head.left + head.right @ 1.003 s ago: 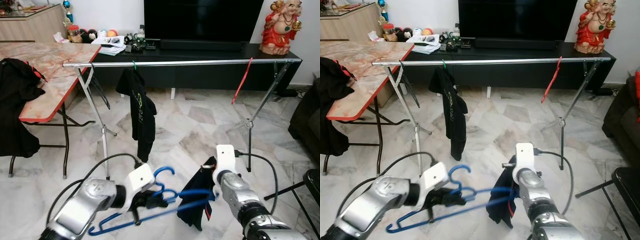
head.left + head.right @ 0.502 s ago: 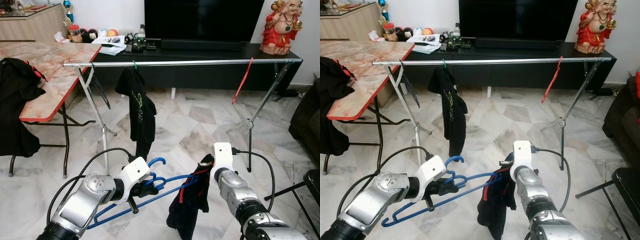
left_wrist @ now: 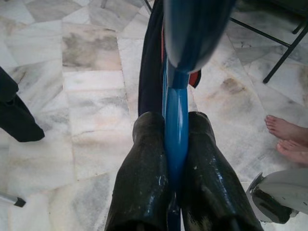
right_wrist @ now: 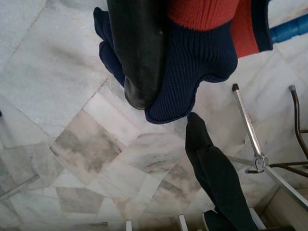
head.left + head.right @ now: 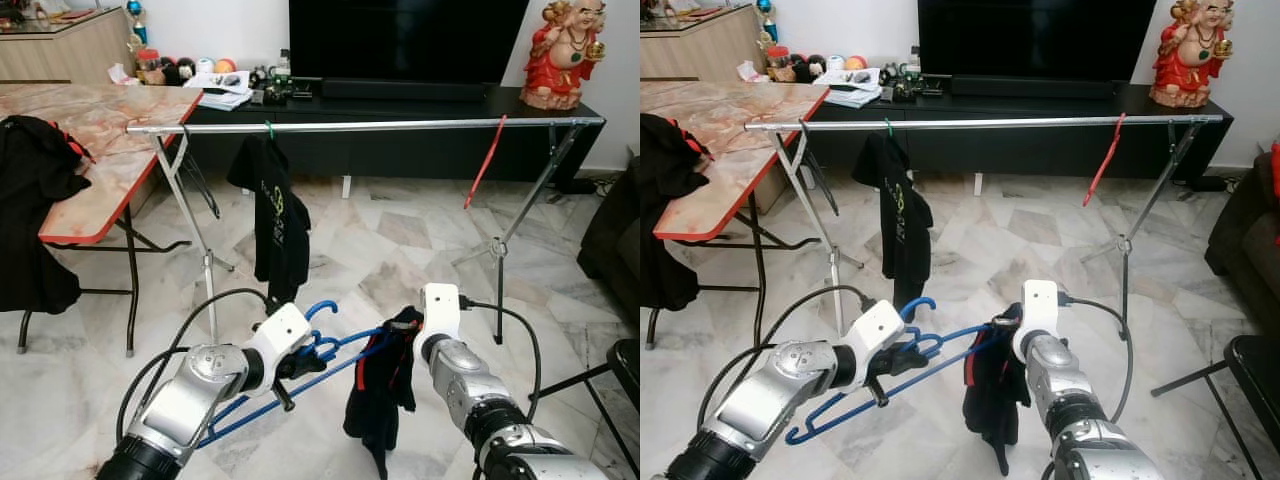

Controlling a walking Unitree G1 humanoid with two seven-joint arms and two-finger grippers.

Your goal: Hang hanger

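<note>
My left gripper (image 5: 300, 362) is shut on a blue hanger (image 5: 345, 352) near its hook; in the left wrist view the fingers (image 3: 144, 168) squeeze the blue hanger (image 3: 176, 139). The hanger's far end reaches into the collar of a navy garment with red trim (image 5: 382, 392), which droops toward the floor. My right gripper (image 5: 405, 325) is shut on that collar; a black finger (image 4: 137, 48) presses the knit garment (image 4: 202, 53). Beyond stands a metal clothes rail (image 5: 380, 126) carrying a black T-shirt (image 5: 275, 225) and a red hanger (image 5: 485, 162).
A marble-top folding table (image 5: 90, 150) stands at the left, with dark clothing (image 5: 30, 210) draped beside it. A black TV console (image 5: 420, 150) runs behind the rail. A dark sofa (image 5: 615, 240) and a black stool (image 5: 625, 365) are at the right. A person's bare feet (image 3: 288, 137) are nearby.
Both grippers have drawn closer together. The blue hanger now tilts up to the right into the garment's collar, and the garment hangs longer instead of bunched.
</note>
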